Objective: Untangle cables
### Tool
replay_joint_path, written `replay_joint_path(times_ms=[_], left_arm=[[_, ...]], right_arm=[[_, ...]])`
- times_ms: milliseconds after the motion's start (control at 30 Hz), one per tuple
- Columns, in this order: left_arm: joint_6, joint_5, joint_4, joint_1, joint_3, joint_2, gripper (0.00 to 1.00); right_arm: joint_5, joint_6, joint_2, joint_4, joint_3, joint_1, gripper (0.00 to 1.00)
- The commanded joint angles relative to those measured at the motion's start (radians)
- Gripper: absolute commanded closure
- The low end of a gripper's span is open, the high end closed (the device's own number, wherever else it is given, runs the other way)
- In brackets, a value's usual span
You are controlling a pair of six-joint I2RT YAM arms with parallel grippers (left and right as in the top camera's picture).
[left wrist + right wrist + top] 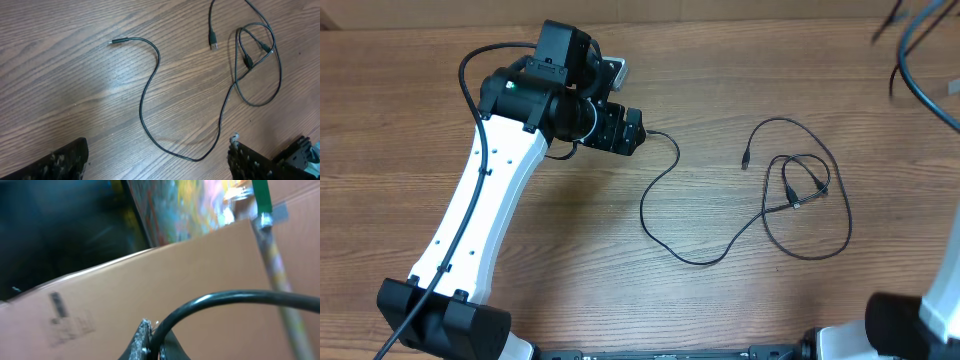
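Observation:
Thin black cables lie loose on the wooden table. One long strand starts at a small plug by my left gripper, curves down, then rises to a tangled loop at the right. Another end with a silver-tipped plug lies left of the loop. In the left wrist view the strand, its plug tip, the loop and the silver-tipped plug show below my left gripper, which is open, empty and raised above the table. My right gripper is shut, facing away from the table.
A black cable held in my right gripper arcs across the right wrist view in front of a cardboard wall. Parts of this cable hang at the table's top right. The right arm's base stands at the bottom right.

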Motion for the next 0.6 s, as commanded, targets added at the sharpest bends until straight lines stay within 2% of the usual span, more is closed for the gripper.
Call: replay_joint_path(times_ms=[0,133,300,467,567], left_arm=[[-0.023,0.015,-0.001,-0.008,0.013,0.0,0.12],[-0.01,-0.005,0.016,-0.008,0.011,0.0,0.12],[-0.018,-0.019,0.088,-0.008,-0.01,0.001,0.15],[0.01,-0.025,0.075,-0.008,-0.027,0.002,0.14],[0.008,-0.06,0.066,-0.008,-0.027,0.003,0.14]], right_arm=[[0.128,-0.404,0.076,0.106,0.006,0.001,0.96],[0.188,-0.626,0.134,0.215,0.006,-0.035,0.96],[0.042,-0.638,0.215,0.368,0.006,-0.196,0.96],[-0.098,-0.68,0.319,0.655,0.006,-0.346,0.96],[-0.23,-0.705,0.383,0.756,0.006,-0.414,0.96]])
